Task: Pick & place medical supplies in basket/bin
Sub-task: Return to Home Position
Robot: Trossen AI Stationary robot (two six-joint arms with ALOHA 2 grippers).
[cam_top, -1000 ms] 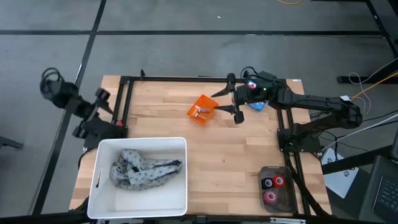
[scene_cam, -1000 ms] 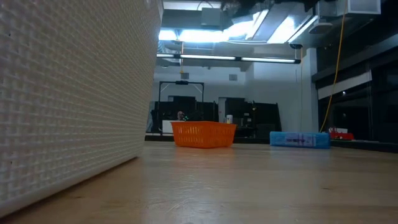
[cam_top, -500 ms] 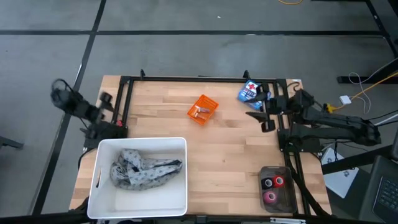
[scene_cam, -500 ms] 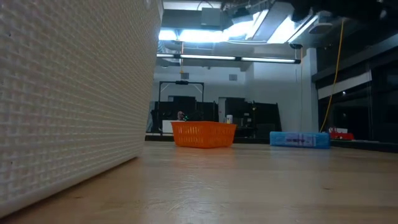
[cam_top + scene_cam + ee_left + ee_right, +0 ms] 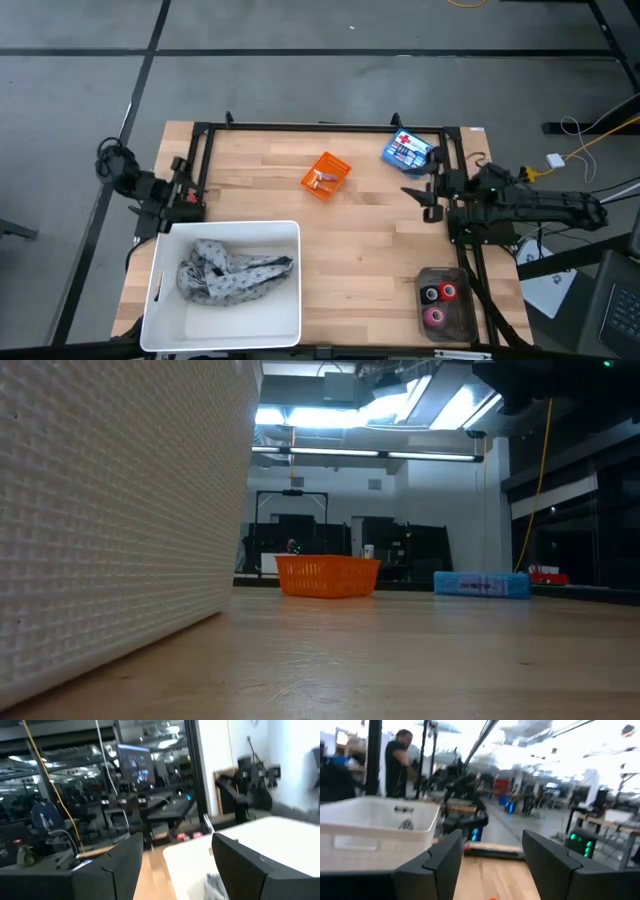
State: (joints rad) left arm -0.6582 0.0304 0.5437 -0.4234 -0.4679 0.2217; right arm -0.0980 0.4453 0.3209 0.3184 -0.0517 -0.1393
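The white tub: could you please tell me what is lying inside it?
Inside the tub lies a crumpled grey patterned cloth, with bare white floor around it. Anything under the cloth is covered and cannot be seen.

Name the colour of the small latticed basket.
Bright orange basket; clearest in the high view.

My worktop [image 5: 370, 245] was pale planked wood. The latticed basket [image 5: 326, 176] was bright orange. The tub [image 5: 228, 226] was white and its cloth [image 5: 230, 272] grey and patterned. The bin [image 5: 445, 271] was smoky dark, with red rolls [image 5: 440, 293] and a pink roll [image 5: 435, 317] inside. My left gripper [image 5: 175, 190] and right gripper [image 5: 422, 200] were black.
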